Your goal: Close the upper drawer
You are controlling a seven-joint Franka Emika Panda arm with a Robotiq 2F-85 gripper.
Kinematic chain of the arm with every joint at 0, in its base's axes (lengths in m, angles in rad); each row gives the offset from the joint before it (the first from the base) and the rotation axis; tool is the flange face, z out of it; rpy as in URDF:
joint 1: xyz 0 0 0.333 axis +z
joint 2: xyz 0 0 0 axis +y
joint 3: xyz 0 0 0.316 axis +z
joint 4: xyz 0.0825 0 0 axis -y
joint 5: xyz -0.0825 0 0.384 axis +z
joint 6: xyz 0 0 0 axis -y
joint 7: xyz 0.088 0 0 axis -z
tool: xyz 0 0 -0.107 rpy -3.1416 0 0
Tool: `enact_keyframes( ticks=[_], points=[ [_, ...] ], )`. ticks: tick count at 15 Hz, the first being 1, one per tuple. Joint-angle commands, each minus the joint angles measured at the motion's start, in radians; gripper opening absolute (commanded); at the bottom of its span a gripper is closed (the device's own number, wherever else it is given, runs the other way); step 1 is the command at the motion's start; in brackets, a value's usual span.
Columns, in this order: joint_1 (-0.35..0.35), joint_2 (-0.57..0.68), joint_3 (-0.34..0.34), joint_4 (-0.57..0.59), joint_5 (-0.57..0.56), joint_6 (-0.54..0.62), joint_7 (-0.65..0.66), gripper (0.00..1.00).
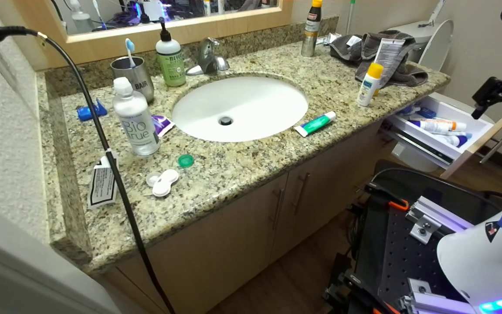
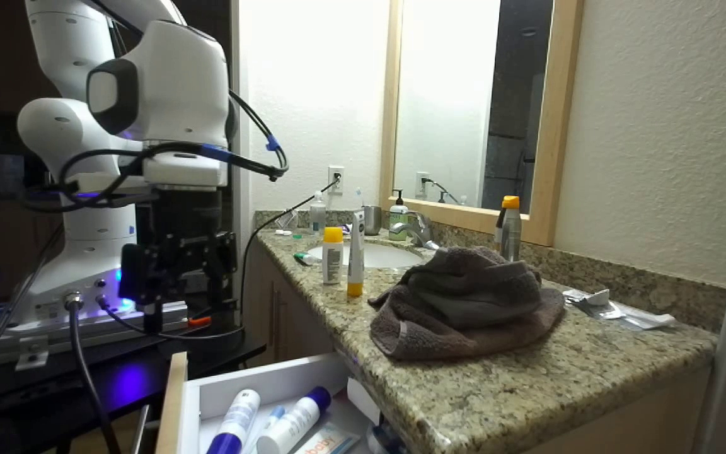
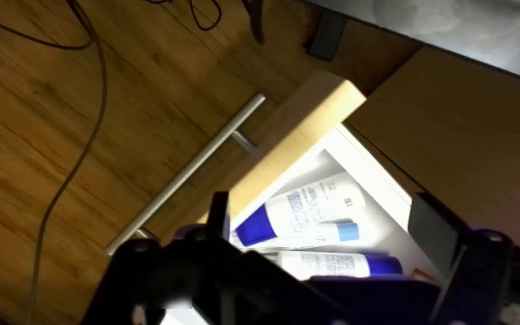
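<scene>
The upper drawer stands pulled open in both exterior views, with its tan wood front (image 1: 477,146) out from the counter and its white side wall (image 2: 262,377) exposed. Several white-and-blue toiletries (image 1: 442,126) lie inside. My gripper (image 3: 325,212) is open and empty. In the wrist view its fingers spread above the drawer, one over the tan front panel (image 3: 296,144), one by the white side wall (image 3: 368,164). The metal bar handle (image 3: 188,174) lies outside the fingers. In an exterior view the gripper (image 2: 190,302) hangs higher than the drawer. No contact shows.
The granite counter (image 2: 564,372) overhangs beside the drawer, with a grey towel (image 2: 464,309) and yellow-capped tubes (image 2: 333,255) near its edge. The black robot table (image 1: 408,244) stands close to the drawer front. A cable (image 3: 93,140) lies on the wood floor.
</scene>
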Motion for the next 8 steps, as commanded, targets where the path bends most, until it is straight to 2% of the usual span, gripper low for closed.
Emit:
enact_keyframes(
  ticks=[1,4,7,8],
  points=[
    [-0.046,0.104,-0.055,0.004,0.008,0.107,-0.043,1.0],
    [-0.042,0.221,-0.077,-0.003,0.01,0.23,-0.005,1.0],
    [-0.019,0.347,-0.067,-0.004,0.032,0.339,0.04,1.0],
    [-0.024,0.253,-0.084,-0.006,0.032,0.274,-0.004,1.0]
  ],
)
